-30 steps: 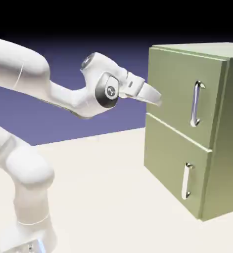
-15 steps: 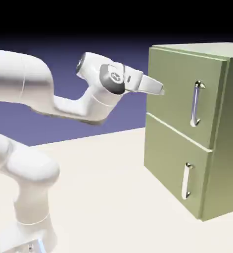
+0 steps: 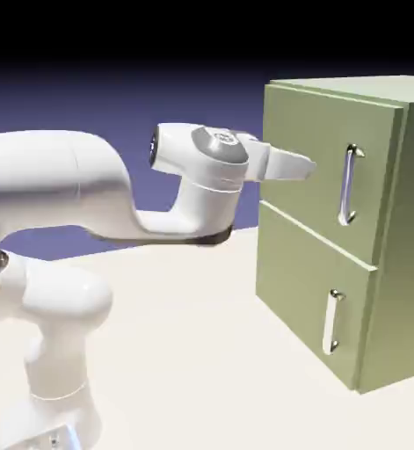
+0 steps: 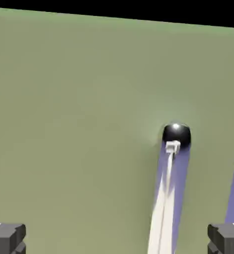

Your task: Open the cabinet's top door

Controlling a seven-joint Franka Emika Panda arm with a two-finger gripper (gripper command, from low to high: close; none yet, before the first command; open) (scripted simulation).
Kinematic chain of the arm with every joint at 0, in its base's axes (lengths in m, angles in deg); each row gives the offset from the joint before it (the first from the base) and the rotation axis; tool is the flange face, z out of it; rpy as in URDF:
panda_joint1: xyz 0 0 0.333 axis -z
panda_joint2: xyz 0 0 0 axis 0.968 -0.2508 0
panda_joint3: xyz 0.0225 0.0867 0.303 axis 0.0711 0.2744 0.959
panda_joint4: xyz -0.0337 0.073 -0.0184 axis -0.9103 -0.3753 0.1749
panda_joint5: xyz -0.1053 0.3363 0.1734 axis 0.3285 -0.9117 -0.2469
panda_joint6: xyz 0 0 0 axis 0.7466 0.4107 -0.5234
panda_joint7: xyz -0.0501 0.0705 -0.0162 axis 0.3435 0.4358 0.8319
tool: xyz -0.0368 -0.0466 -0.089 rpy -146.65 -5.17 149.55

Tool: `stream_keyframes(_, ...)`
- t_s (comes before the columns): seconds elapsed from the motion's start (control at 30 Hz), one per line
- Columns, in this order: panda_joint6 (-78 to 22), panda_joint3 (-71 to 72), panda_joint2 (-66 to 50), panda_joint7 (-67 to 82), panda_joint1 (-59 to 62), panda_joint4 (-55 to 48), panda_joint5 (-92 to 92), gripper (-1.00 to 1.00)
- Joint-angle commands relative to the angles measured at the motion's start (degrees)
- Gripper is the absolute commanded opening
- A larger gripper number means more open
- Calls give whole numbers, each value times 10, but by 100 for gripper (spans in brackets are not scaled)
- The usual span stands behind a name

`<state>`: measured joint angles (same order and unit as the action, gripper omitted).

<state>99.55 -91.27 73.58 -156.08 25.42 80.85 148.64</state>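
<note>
Fingers [image 4: 7, 239] spread wide apart, nothing held between them. Ahead of them, and apart, the top door's silver bar handle [image 4: 169, 193] runs into the span between the tips, nearer the right-hand tip in the hand view. Behind the handle, the top door [image 4: 79, 124] is closed on the green cabinet [image 3: 408, 228].

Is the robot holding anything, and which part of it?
No, nothing is held. The gripper is open, and its fingertips aren't touching the top door's handle.
</note>
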Motion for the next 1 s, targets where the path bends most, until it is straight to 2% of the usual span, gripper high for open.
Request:
stream_keyframes(0.0,-3,-11,5,-17,-10,-4,25,100)
stream_keyframes(0.4,-35,-136,63,-218,-127,-46,324,100)
stream_keyframes(0.47,-37,-143,66,-228,-133,-48,339,100)
stream_keyframes(0.63,-46,-195,44,-230,-231,-128,352,100)
stream_keyframes(0.67,-46,-195,44,-230,-231,-128,352,-100)
stream_keyframes(0.97,-185,-74,45,-230,-85,38,268,-100)
